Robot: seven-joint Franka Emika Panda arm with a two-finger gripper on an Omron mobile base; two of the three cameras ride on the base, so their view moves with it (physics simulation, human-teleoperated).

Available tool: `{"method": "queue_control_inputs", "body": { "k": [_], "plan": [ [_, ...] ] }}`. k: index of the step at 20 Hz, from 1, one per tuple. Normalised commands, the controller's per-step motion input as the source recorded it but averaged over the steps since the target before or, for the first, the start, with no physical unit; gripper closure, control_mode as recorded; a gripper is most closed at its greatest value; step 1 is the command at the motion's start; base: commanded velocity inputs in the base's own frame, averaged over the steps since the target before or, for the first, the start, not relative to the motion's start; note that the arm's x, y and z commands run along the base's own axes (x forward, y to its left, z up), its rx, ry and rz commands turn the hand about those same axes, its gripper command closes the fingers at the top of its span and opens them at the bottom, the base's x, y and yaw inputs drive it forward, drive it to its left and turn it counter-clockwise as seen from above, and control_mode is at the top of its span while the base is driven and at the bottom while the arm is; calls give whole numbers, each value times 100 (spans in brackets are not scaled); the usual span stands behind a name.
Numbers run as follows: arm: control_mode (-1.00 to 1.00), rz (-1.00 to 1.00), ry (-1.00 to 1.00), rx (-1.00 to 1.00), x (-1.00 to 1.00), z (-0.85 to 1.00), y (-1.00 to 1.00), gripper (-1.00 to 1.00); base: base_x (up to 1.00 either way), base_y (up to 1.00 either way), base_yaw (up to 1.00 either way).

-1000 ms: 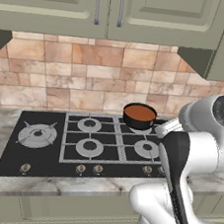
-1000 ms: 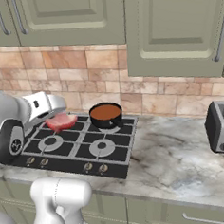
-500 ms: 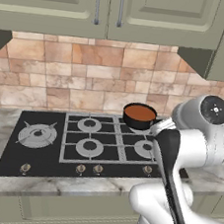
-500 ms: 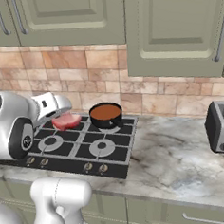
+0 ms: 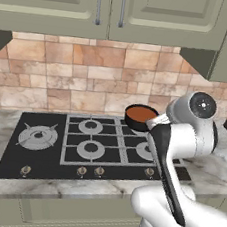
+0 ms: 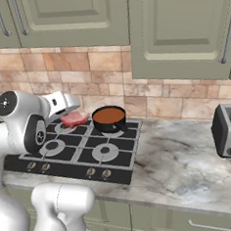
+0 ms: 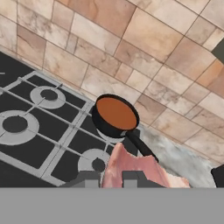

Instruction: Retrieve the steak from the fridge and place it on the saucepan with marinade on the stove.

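Note:
The stove [image 5: 75, 151] [image 6: 71, 155] is a black gas cooktop set in a marble counter. The saucepan with marinade [image 5: 140, 117] [image 6: 109, 118] [image 7: 115, 114] stands on its back right burner, its handle pointing toward the hand camera. My gripper [image 6: 70, 114] [image 7: 109, 179] is shut on the steak [image 6: 75, 118] [image 7: 135, 168], a pink-red lump. It hangs above the grates just left of the pan in the right base view. In the hand view the pan lies a little ahead of the steak. The fridge is out of view.
A grey toaster [image 6: 229, 130] stands on the marble counter [image 6: 180, 166] to the right of the stove. Green wall cabinets [image 6: 179, 29] hang above, with a tiled backsplash [image 5: 89, 77] close behind the burners. My own arm [image 5: 182, 144] blocks the stove's right side in the left base view.
My gripper has carried the steak forward over the stove, closer to the saucepan. The upper arm has swung along with it. The pan has not moved.

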Motion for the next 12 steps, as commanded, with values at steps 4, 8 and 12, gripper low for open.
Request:
{"method": "queue_control_inputs", "body": {
  "k": [4, 8, 12],
  "plan": [
    [-100, -1, 1, 0, 36, -12, 0, 100, 0, 0, 0],
    [-100, 0, 0, 0, 33, -22, 0, 100, 0, 0, 0],
    [-100, -1, 1, 0, 27, -23, 0, 100, 0, 0, 0]
  ]
}}
